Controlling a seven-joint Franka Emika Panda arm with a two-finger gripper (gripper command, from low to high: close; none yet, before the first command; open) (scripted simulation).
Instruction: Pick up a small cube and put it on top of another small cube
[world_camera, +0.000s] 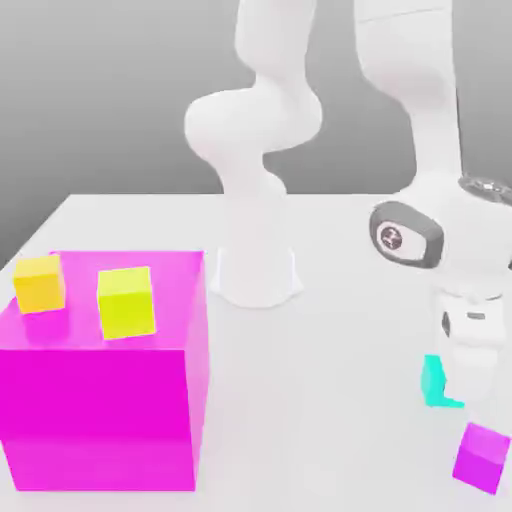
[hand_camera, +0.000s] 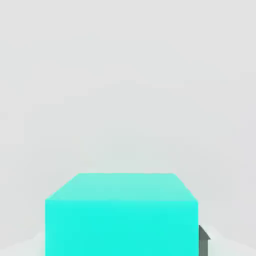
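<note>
The small cyan cube (world_camera: 434, 382) sits near the exterior view's right edge, partly covered by my white hand. My gripper (world_camera: 455, 388) is down around it. In the hand view the cyan cube (hand_camera: 121, 215) is very close, and one dark finger (hand_camera: 203, 241) presses against its side, so the gripper is shut on it. I cannot tell whether the cube is off the table. The other small cube (world_camera: 482, 458), purple-magenta, rests on the table just in front of the cyan one and a little to the exterior view's right, apart from it.
A very large magenta block (world_camera: 100, 400) fills the exterior view's left front, with an orange-yellow cube (world_camera: 40, 283) and a yellow-green cube (world_camera: 126, 301) on top. The arm's white base (world_camera: 255, 270) stands at the middle back of the pale table (world_camera: 320, 400).
</note>
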